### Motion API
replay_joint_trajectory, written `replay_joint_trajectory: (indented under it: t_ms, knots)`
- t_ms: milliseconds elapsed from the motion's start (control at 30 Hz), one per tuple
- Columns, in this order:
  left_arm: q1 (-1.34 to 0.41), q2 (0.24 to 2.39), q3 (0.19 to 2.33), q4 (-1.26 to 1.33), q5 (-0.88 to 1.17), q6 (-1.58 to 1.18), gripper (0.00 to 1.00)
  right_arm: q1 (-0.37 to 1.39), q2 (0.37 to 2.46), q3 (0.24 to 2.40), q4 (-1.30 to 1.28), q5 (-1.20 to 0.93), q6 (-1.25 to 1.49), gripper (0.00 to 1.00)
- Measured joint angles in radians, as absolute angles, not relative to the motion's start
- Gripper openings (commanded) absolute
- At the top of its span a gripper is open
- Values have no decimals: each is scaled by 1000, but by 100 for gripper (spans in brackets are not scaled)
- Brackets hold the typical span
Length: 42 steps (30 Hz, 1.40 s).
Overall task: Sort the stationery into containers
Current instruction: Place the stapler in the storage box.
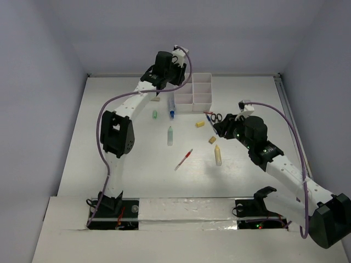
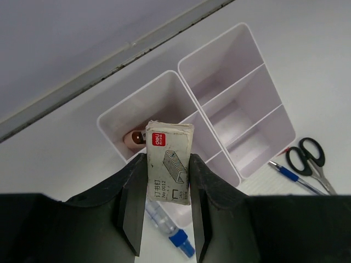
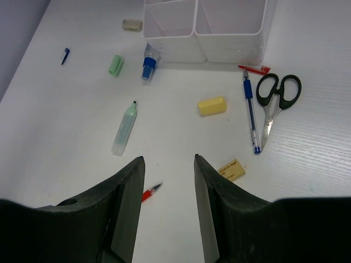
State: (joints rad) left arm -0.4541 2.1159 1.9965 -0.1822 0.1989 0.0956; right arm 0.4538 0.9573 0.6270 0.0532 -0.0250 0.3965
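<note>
While the left gripper (image 2: 167,160) clamps a small staple box (image 2: 169,164) upright at the left edge of the tray (image 2: 230,60), its red logo reads "deli", with "No 0012" and Chinese characters beneath. A brown item (image 2: 133,138) lies in the compartment behind the box. The right gripper (image 3: 169,161) hangs spread and empty over the table, with scissors (image 3: 277,98), blue pen (image 3: 250,109) and yellow eraser (image 3: 211,106) beyond it, near the tray.

Most of the red pen (image 3: 152,191) behind the right tool (image 3: 169,160)
</note>
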Motion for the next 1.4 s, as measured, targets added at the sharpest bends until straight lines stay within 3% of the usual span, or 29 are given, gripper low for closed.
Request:
replay_joint_trajectory:
  t_ms: [567,1100,1300,1400]
  knots:
    - [-455,2318,2222,-213,235,278,11,454,971,625,72,-22,397,47]
    - [-454,2391,2235,-208,183,374,14,454,971,623,82,-32,397,47]
    - [-455,2393,2235,-193,165,391,19,454,971,622,83,-41,397,47]
    - [-455,2393,2235,-182,155,396,26,454,971,622,83,-46,397,47]
